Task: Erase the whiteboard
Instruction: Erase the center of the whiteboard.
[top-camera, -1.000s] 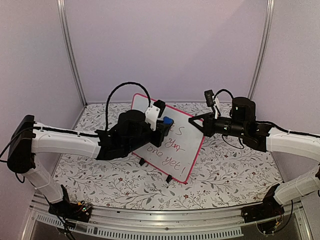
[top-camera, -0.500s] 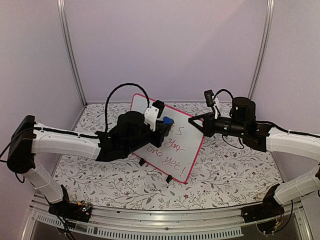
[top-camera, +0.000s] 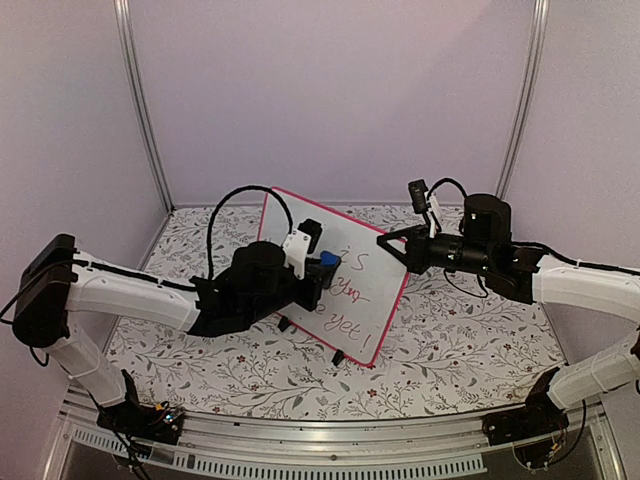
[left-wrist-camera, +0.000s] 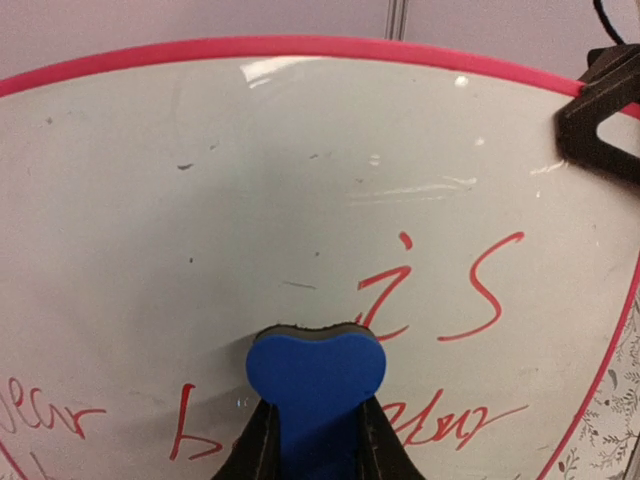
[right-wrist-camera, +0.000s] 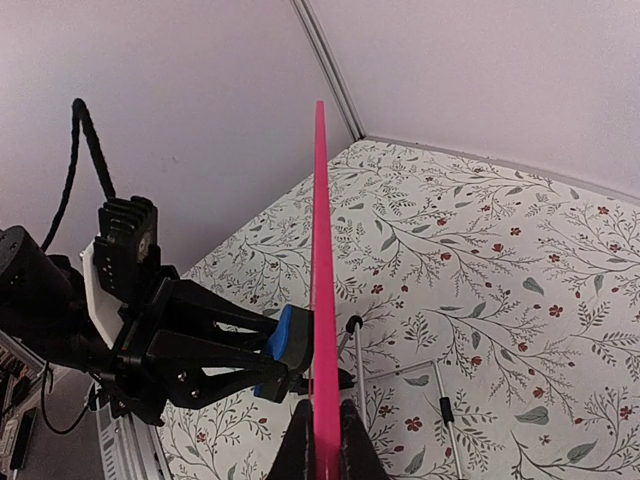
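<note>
Left jaws press a blue eraser against the whiteboard; right jaws pinch the board's edge.

The left jaws are closed on the eraser, whose rounded end touches the board face straight ahead of them, just below and left of the red "is". More red writing runs to either side of them. The right jaws are clamped on the pink frame, which rises edge-on from between them. The board stands on black feet on the floral worktop.
</note>
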